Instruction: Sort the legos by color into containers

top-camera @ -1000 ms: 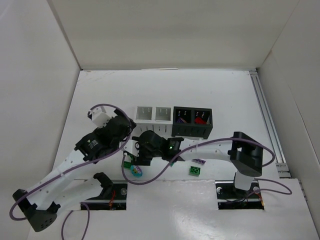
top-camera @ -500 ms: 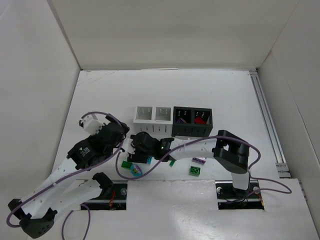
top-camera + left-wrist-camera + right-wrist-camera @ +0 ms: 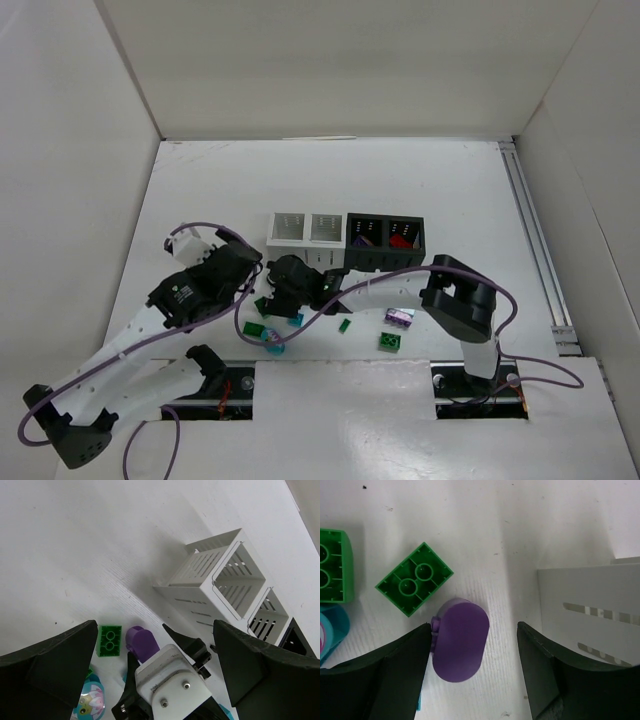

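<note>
Purple is what fills the right wrist view: a rounded purple lego (image 3: pixel 460 642) lies flat on the white surface (image 3: pixel 485 520) between the right fingers (image 3: pixel 380 675), which are spread wide to either side of it. The finger on the left of that view is close against the piece's edge, though I cannot tell whether it touches. The other stands apart, so nothing is pinched. Just beside the purple lego lies a green two-stud lego (image 3: pixel 414 578). A second green lego (image 3: pixel 332 565) sits at the frame's left edge, with a teal piece (image 3: pixel 329 630) below it. A white slatted container (image 3: pixel 592 605) stands near on the right.

My left fingers (image 3: pixel 45 670) are spread as well and hold nothing; they hang over the same cluster.

From overhead, both arms meet just in front of the two white containers (image 3: pixel 308 229). The black container pair (image 3: pixel 385 243) adjoining them holds something purple in one cell and something red in the other. Farther right on the surface lie a green brick (image 3: pixel 390 342), a purple brick (image 3: pixel 400 316) and a small green piece (image 3: pixel 344 325).
</note>
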### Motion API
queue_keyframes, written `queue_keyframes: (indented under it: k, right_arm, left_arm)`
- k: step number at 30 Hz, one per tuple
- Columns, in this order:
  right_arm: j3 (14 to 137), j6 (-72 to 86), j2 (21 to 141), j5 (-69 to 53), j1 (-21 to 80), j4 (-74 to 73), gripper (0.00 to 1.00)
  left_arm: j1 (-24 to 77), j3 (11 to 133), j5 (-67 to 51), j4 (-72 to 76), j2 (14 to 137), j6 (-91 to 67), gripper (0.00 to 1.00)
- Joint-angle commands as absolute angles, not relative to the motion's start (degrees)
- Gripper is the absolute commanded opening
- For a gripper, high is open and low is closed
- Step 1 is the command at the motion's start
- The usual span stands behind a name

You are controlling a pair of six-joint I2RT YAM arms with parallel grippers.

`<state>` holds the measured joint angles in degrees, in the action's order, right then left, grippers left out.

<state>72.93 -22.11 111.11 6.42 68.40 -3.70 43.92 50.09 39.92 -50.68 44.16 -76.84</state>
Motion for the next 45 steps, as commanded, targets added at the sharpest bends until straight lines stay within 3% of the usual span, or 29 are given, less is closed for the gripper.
queue_keyframes:
  k: [1, 4, 11, 17, 19, 24, 28, 34, 45]
  right_arm:
    - [73.65, -22.15, 112.68, 3.35, 68.55, -2.29, 0.74]
    - [73.65, -23.46, 112.68, 0.81, 68.55, -2.29, 0.74]
    - [72.60, -22.94, 112.06, 1.75, 68.55, -3.42, 0.54]
    - [72.60, -22.94, 110.13, 2.37, 68.55, -3.96, 0.30]
    - [72.07, -23.99, 108.55, 1.76, 68.55, -3.96, 0.27]
    - [71.54, -26.10, 99.60, -1.05, 68.55, -4.83, 0.27]
    - [71.02, -27.68, 91.77, 3.84, 68.03, -9.30, 0.27]
    - [69.18, -28.21, 83.43, 8.26, 59.43, -16.70, 0.27]
    - [64.07, -28.83, 79.89, 3.87, 46.06, -17.31, 0.33]
  left_arm:
    - [44.03, 51.68, 43.59, -51.59, 45.61, -78.92, 1.00]
    - [44.03, 52.91, 45.08, -51.59, 47.10, -79.54, 1.00]
    - [44.03, 54.23, 46.14, -51.06, 48.78, -79.54, 1.00]
    - [44.03, 54.76, 46.14, -50.02, 48.78, -78.40, 1.00]
    - [44.03, 55.28, 46.14, -50.01, 48.78, -77.09, 1.00]
    - [44.03, 56.51, 46.14, -47.13, 48.78, -73.58, 1.00]
    - [44.03, 55.99, 45.53, -43.69, 48.78, -70.23, 1.00]
    - [44.03, 55.99, 44.30, -40.00, 49.31, -65.92, 1.00]
    - [44.03, 56.51, 39.56, -34.28, 51.59, -57.23, 1.00]
